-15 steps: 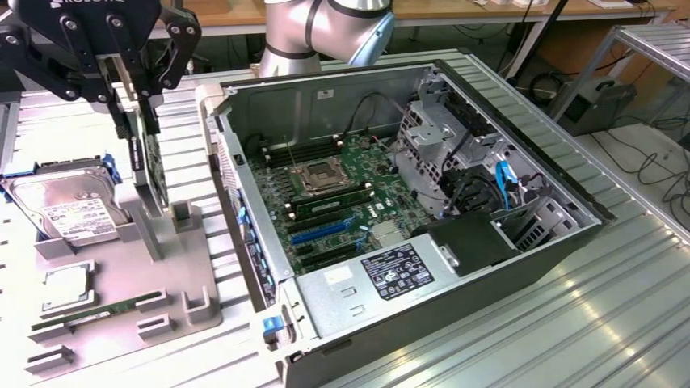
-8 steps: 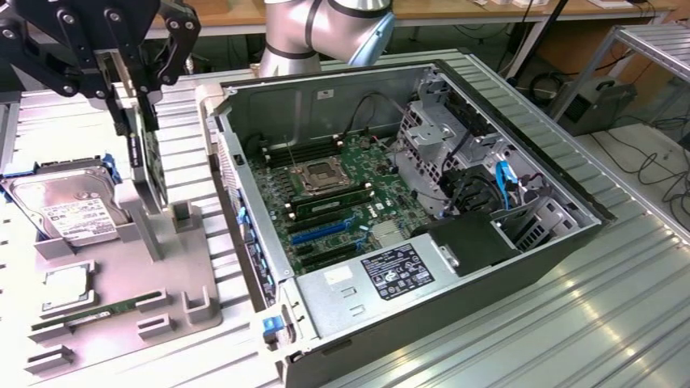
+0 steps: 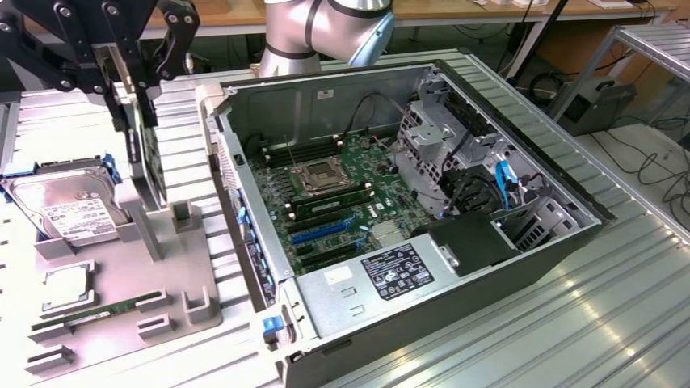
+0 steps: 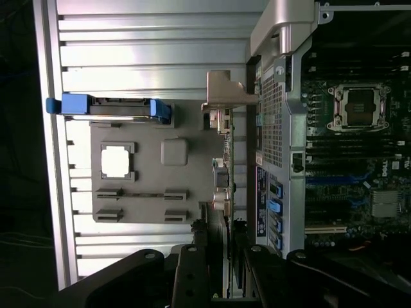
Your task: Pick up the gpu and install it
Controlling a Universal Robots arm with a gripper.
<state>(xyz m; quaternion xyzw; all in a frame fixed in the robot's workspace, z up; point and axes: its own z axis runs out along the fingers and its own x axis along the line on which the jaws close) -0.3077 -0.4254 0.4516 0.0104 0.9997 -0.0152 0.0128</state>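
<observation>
The gpu (image 3: 144, 153) hangs upright and edge-on from my gripper (image 3: 132, 85), its silver bracket away from the exterior camera, over the grey fixture tray (image 3: 189, 279). It is just outside the open computer case's (image 3: 356, 323) wall on the exterior view's left. In the wrist view the gpu (image 4: 223, 147) is a thin edge with its bracket tab at the far end. My gripper (image 4: 219, 234) has a black finger on each side, shut on the card. The motherboard (image 3: 334, 194) lies inside the case, with blue expansion slots (image 3: 318, 230) near its front edge. Whether the card's lower edge touches the tray I cannot tell.
On the tray (image 4: 148, 192) stand a hard drive (image 3: 70, 210) in a blue carrier (image 4: 109, 106), a CPU (image 3: 65, 287) and a narrow memory stick (image 3: 92, 315). The case's power supply (image 3: 393, 271) and drive cage (image 3: 431, 137) rise inside. Cables lie on the floor at the exterior view's right.
</observation>
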